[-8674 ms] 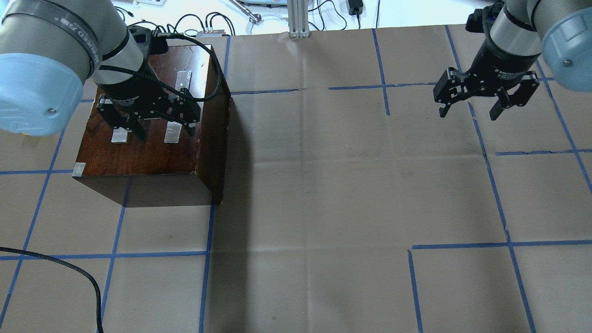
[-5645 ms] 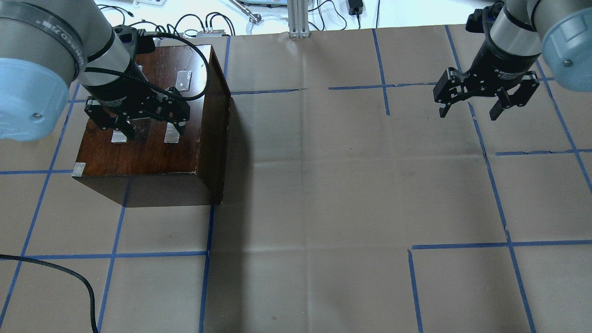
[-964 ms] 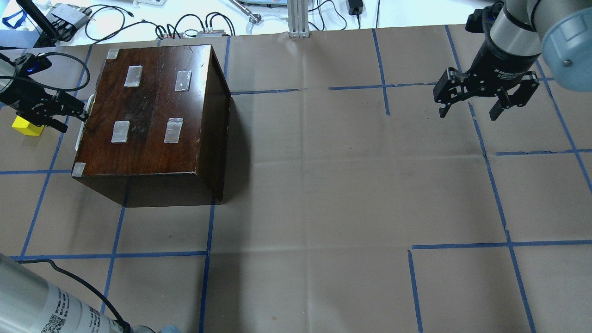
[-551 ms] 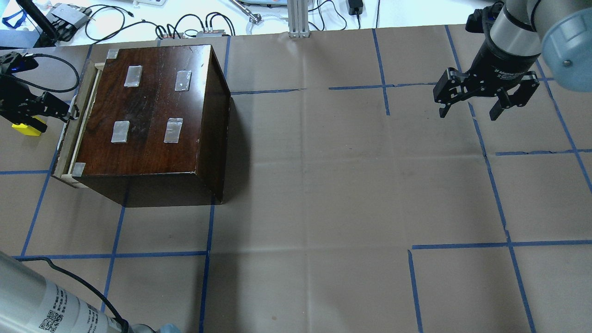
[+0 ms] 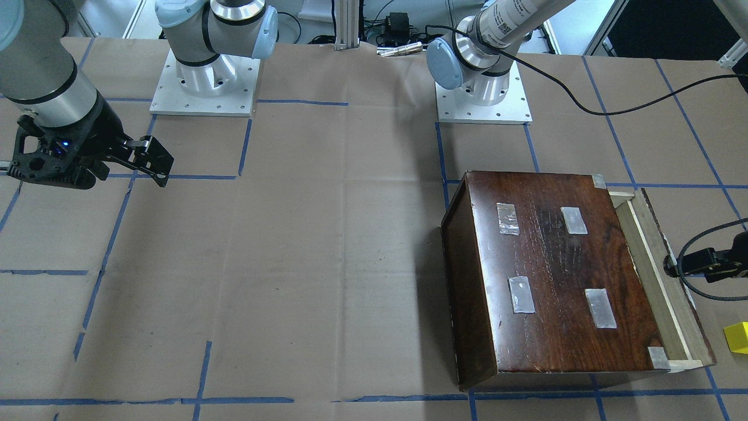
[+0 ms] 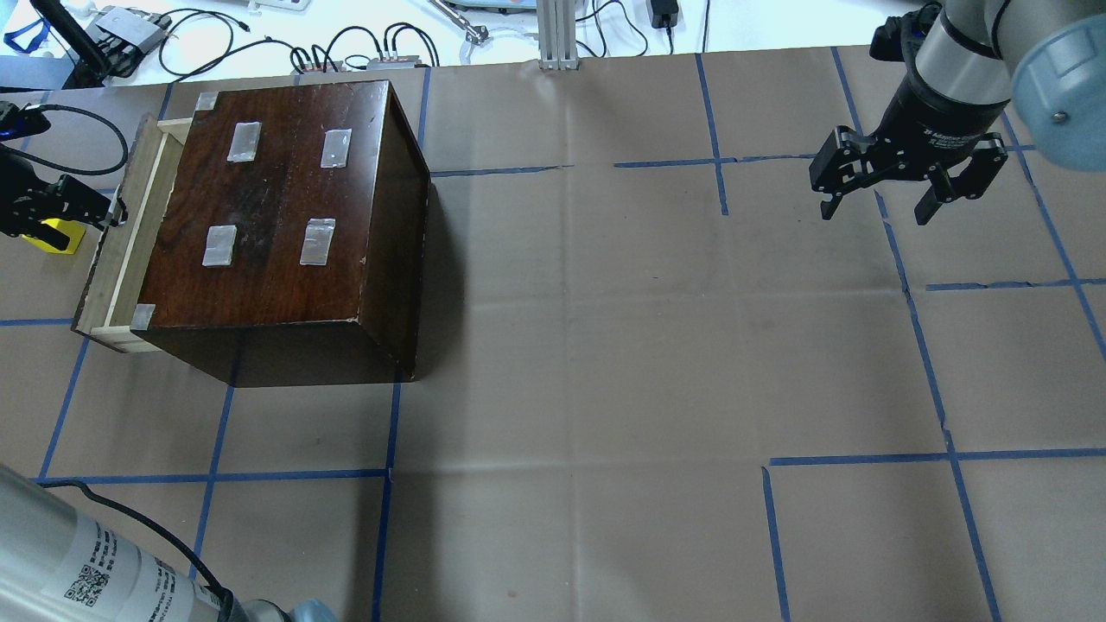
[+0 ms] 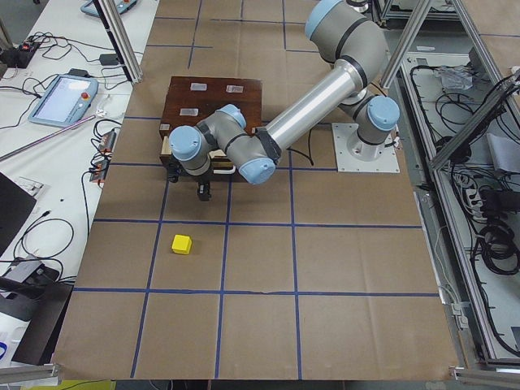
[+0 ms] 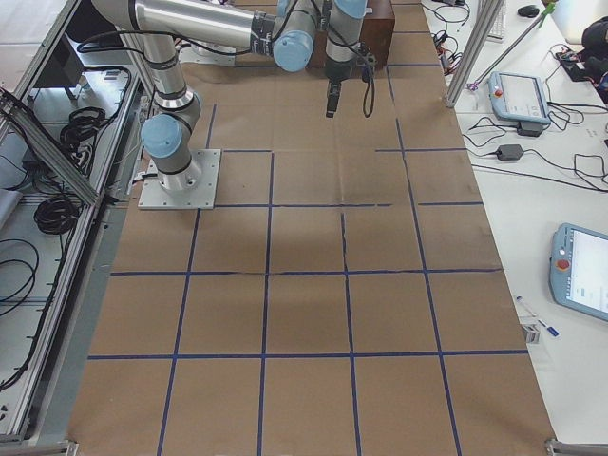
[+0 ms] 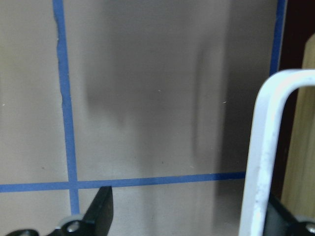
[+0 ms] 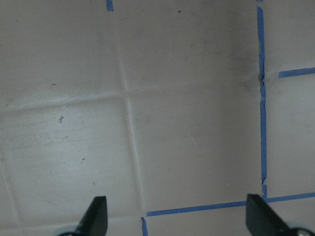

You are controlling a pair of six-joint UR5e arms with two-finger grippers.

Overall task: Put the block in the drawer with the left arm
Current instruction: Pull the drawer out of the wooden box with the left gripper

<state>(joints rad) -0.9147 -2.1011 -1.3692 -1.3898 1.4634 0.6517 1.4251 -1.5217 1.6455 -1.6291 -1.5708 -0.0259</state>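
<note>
The first step of three looks still under way to me: the drawer point(image 6: 108, 250) stands partly out, my left gripper point(image 9: 191, 219) spread wide at its white handle point(image 9: 266, 147), while the block point(image 6: 54, 235) lies ungrasped on the table point(image 6: 605, 345) nearby and my right gripper point(image 6: 875, 213) hangs unclenched, well apart.

The worktop point(image 6: 605, 345) is brown paper marked with a grid of blue tape lines. The cabinet point(image 6: 259, 285) is dark, glossy red-brown wood with silver-grey tape patches on top. The drawer point(image 6: 117, 250) is pale bare wood and its handle point(image 9: 263, 147) is white. The block point(image 7: 181, 244) is bright yellow. The left arm point(image 7: 313, 106) is silver-grey with pale blue joint caps. The left tool point(image 9: 188, 209) and right tool point(image 6: 875, 214) are black.
</note>
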